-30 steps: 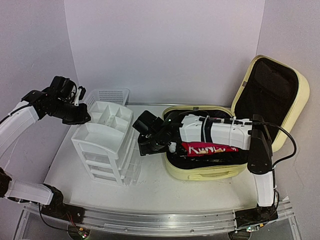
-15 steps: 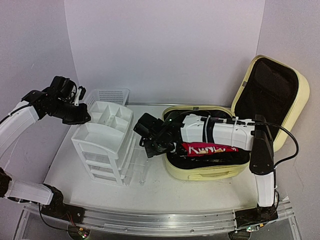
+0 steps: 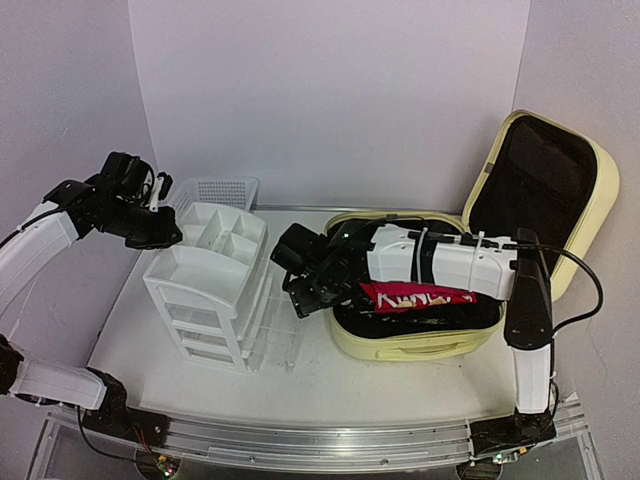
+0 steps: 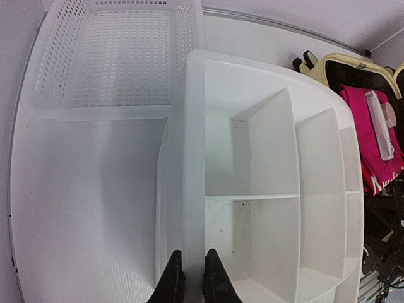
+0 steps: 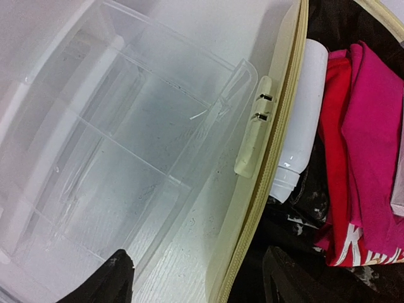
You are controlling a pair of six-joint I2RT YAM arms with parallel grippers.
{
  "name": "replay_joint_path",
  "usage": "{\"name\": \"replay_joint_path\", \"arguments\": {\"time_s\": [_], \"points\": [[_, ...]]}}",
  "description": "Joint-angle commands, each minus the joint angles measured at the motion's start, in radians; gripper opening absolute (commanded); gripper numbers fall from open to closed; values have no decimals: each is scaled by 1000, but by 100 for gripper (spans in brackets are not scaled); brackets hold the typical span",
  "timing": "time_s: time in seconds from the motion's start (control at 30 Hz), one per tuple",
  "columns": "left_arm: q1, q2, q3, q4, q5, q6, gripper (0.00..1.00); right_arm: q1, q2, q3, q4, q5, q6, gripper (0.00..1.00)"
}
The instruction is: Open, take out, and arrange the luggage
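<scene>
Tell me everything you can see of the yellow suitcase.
The luggage is a pale-yellow hard shell with rounded corners, lying open at the table's right side. Its lid stands raised, lined in black fabric; a zipper runs along the rim. Inside lie pink clothing and a white bottle. The right arm reaches across it.

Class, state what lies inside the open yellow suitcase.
In the suitcase: a pink garment, a white bottle, dark clutter. Anything beneath them, or under the right arm, is hidden.
</scene>
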Motion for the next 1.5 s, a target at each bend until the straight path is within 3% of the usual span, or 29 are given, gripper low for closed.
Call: {"name": "replay_joint_path", "arguments": {"time_s": [0.0, 0.13, 0.27, 0.4, 0.53, 0.73, 0.9, 1.07, 1.47], "points": [[-2, 30, -20, -92, -45, 31, 0, 0, -145, -31, 46, -51, -64, 77], [-2, 37, -16, -91, -43, 32, 0, -5, -257, -160, 166, -22, -132, 88], [-2, 44, -3, -91, -37, 35, 0, -75, -333, -232, 192, 24, -110, 90], [-2, 41, -11, -91, -28, 31, 0, -310, -375, -307, 158, -62, 45, 87], [-2, 34, -16, -91, -26, 32, 0, -473, -325, -264, 98, -124, 70, 86], [-2, 33, -19, -90, -25, 28, 0, -612, -207, -177, 90, -222, 99, 76], [-2, 42, -13, -89, -26, 26, 0, -646, -97, -87, 90, -288, 116, 74], [-2, 41, -13, -89, 3, 26, 0, -657, -27, -51, 89, -280, 166, 65], [-2, 33, -24, -88, 1, 29, 0, -659, -63, -82, 89, -263, 222, 37]]}}
